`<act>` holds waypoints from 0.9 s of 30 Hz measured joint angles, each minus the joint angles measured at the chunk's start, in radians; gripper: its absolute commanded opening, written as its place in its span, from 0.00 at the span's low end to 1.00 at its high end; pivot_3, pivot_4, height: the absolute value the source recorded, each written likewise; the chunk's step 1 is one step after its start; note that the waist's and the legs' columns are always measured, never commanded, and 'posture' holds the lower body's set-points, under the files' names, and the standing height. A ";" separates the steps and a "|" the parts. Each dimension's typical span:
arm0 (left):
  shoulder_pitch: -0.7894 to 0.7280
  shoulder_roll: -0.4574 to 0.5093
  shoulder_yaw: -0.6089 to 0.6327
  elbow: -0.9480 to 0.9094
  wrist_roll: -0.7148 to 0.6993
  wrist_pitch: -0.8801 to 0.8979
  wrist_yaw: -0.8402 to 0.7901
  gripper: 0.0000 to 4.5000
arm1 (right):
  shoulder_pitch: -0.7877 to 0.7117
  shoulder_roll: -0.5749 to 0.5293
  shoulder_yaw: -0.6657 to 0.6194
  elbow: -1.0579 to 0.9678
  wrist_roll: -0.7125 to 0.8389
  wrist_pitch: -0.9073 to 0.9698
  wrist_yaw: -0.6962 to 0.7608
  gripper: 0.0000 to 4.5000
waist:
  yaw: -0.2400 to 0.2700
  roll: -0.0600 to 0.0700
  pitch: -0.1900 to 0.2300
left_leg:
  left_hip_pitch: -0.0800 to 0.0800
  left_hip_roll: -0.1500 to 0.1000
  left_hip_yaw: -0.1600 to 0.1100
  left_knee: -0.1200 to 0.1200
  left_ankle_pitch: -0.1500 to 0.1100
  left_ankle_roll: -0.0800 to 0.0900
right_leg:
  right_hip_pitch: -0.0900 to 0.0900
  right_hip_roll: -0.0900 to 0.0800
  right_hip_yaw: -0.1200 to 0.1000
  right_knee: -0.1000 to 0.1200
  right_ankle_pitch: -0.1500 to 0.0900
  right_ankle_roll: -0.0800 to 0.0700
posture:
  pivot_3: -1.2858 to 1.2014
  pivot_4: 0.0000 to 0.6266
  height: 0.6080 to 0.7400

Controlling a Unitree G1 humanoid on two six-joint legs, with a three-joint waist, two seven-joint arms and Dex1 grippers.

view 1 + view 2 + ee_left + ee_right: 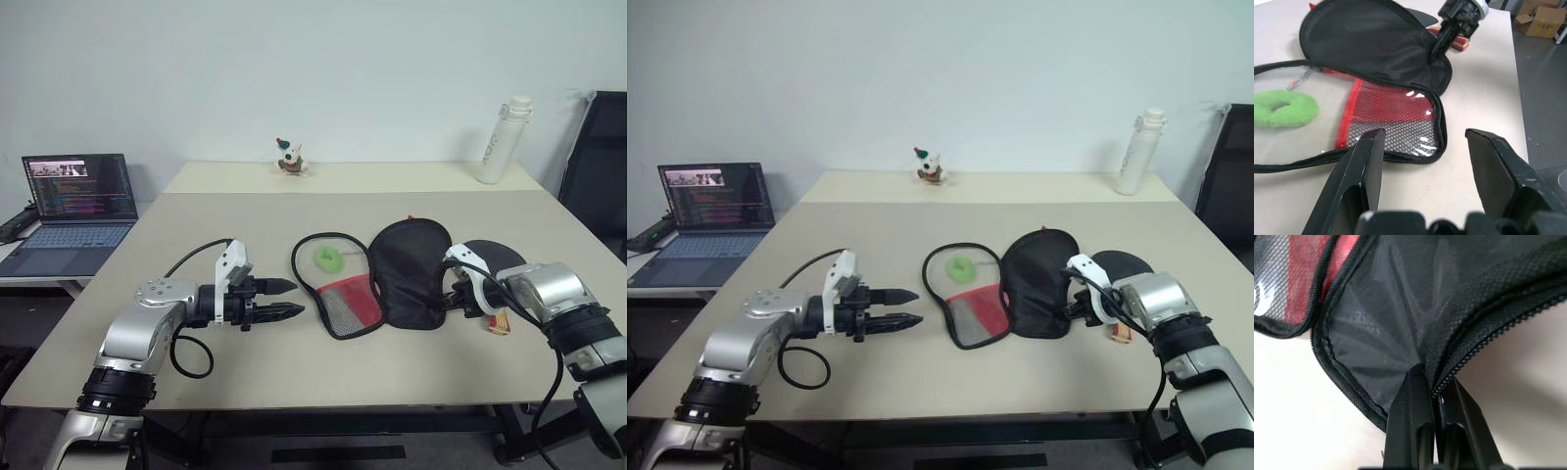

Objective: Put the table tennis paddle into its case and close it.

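Observation:
The case (377, 279) lies unzipped on the table (245, 225). Its red and mesh half (348, 304) is flat, with a green charm (328, 258) on it. Its black flap (411, 269) is folded over to the right. My right gripper (453, 297) is shut on that flap's zip edge (1459, 362). Behind that gripper lies the table tennis paddle (495, 253), partly hidden, with the end of its handle (500, 324) showing by the wrist. My left gripper (297, 299) hovers open just left of the case, pointing at it, with nothing between its fingers (1369, 161).
A laptop (78, 211) sits on a side desk at the left. A white bottle (503, 139) and a small toy figure (289, 157) stand at the table's far edge. A black chair (598, 166) is at the right.

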 measured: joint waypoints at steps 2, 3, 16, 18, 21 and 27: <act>0.000 0.000 0.000 -0.001 0.000 0.000 0.001 0.63 | -0.004 0.015 0.000 0.028 -0.021 -0.018 0.002 0.17 | 0.000 0.000 0.000 | 0.000 0.000 0.000 0.000 0.000 0.000 | 0.000 0.000 0.000 0.000 0.000 0.000 | 0.52 0.24 1.00; 0.000 0.000 0.000 -0.002 0.000 0.000 0.002 0.63 | -0.004 0.017 0.000 0.036 -0.023 -0.020 0.002 0.21 | 0.001 0.000 0.000 | 0.000 0.000 0.000 0.000 0.000 0.000 | 0.000 0.000 0.000 0.000 0.000 0.000 | 0.52 0.24 1.00; -0.024 -0.021 -0.044 -0.002 0.001 -0.029 -0.009 0.63 | 0.020 -0.035 -0.168 -0.036 -0.053 -0.010 -0.085 1.00 | 0.005 0.000 0.000 | 0.000 -0.001 0.000 0.000 0.000 0.000 | 0.000 0.000 0.000 0.001 0.000 0.000 | 0.52 0.24 1.00; -0.042 -0.031 -0.055 -0.002 0.001 -0.034 -0.010 0.63 | 0.081 -0.052 -0.261 -0.115 -0.050 0.005 -0.156 1.00 | 0.006 0.000 0.000 | 0.000 -0.001 -0.001 0.000 0.000 0.000 | 0.000 0.000 0.000 0.001 0.000 0.000 | 0.52 0.24 1.00; -0.062 -0.044 -0.063 -0.013 -0.001 -0.038 -0.014 0.63 | 0.192 -0.042 -0.373 -0.243 -0.035 0.072 -0.259 1.00 | 0.007 0.000 0.000 | -0.001 -0.001 -0.001 0.000 0.000 0.000 | 0.000 -0.001 0.000 0.001 0.001 -0.001 | 0.52 0.24 1.00; -0.130 -0.077 -0.083 -0.021 -0.003 -0.048 -0.027 0.63 | 0.351 0.104 -0.565 -0.433 -0.060 0.143 -0.565 1.00 | 0.004 0.000 0.000 | 0.000 -0.001 0.000 0.002 0.001 -0.001 | 0.000 0.000 0.000 0.003 0.000 0.000 | 0.52 0.24 1.00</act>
